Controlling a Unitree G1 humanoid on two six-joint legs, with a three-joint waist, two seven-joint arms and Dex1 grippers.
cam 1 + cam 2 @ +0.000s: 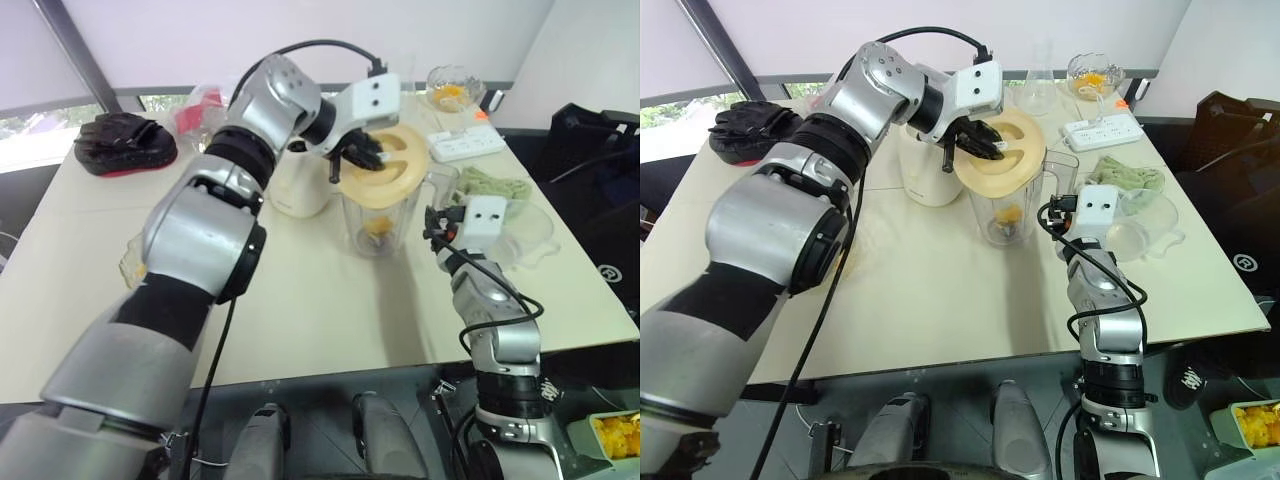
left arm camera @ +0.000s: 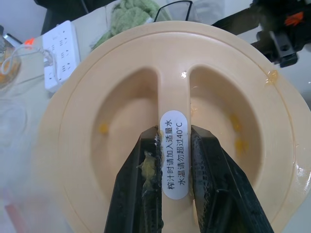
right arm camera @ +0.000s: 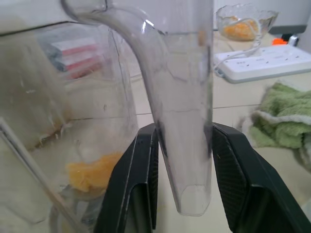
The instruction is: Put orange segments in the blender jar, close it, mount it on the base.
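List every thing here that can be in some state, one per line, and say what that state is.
Blender jar: upright on the table, not yet closed, not on the base.
Lid: tilted over the jar's mouth, pinched by its ridge.
Orange pieces: at the jar's bottom.
Base: upright behind the jar, nothing mounted.
Left gripper: fingers shut on the lid's ridge.
Right gripper: fingers shut on the jar's handle.
Green cloth: crumpled.

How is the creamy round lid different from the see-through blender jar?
The flat cream round lid is solid-coloured; the tall clear plastic blender jar is see-through, with orange segments inside. The lid is held tilted by the left gripper; the jar stands upright, its handle between the right gripper's fingers. Both are round.
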